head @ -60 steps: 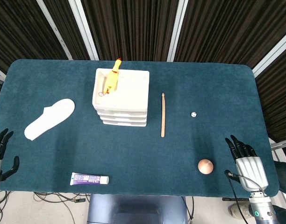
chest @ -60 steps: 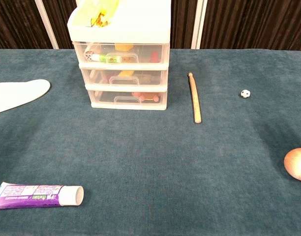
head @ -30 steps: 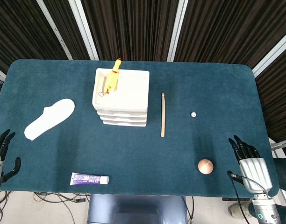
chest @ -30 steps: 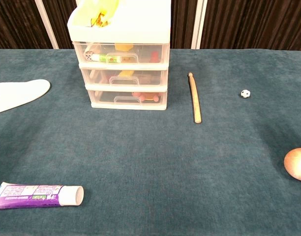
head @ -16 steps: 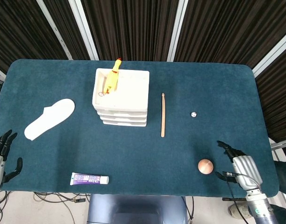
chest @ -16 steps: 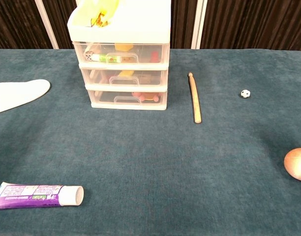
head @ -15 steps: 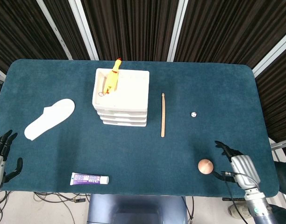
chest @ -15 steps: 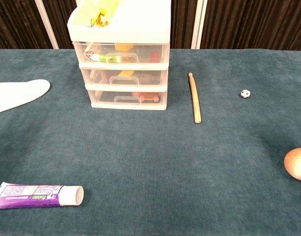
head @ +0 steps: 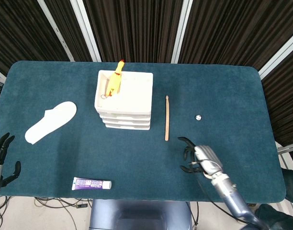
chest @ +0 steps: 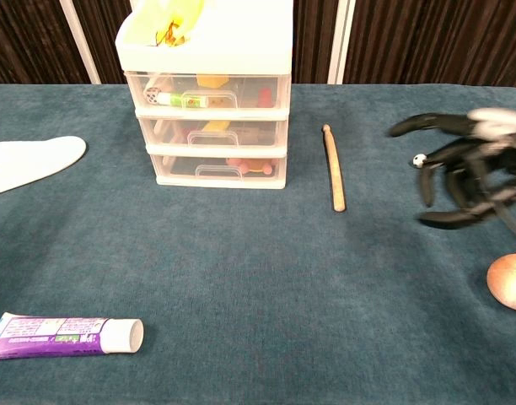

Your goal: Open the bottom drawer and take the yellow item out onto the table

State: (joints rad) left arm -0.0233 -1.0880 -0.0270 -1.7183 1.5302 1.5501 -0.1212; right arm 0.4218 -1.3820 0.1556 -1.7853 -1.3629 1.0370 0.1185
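Far left edge: left hand (head: 0, 160) sits just off the table's near-left corner, fingers spread, nothing in it. Only the head view catches it.
Table (head: 137, 163): dark teal cloth top, everything below sits on it.
Sock (head: 50, 122): white, foot-shaped, flat on the left side, well apart from the drawers.
Tube (head: 91, 183): purple and white with a white cap, lying flat along the near edge, left of centre.
Drawer unit (chest: 209, 101): little white three-drawer tower with clear fronts, back-left of centre. All three drawers look pushed in.
On top of it: a yellow-orange rubber chicken (head: 115, 81) lying across the lid, partly hanging past the back edge.
Bottom drawer (chest: 214, 168): closed. Through the front I can make out something pinkish-red; can't spot the yellow item in there from these views. Yellow bits do show in the top and middle drawers.
Drumstick (head: 167, 118): wooden, lying straight front to back just right of the drawer unit, not touching it.
Right hand (head: 200, 157): over the table right of centre, near the drumstick's near end but apart from it. Fingers spread and curved, palm-down, holding nothing. Blurry in the chest view.
Tiny ball (head: 198, 116): white with dark spots, further back on the right, on its own.
Wooden knob (chest: 509, 281): round brownish thing at the near right; only the chest view shows it.
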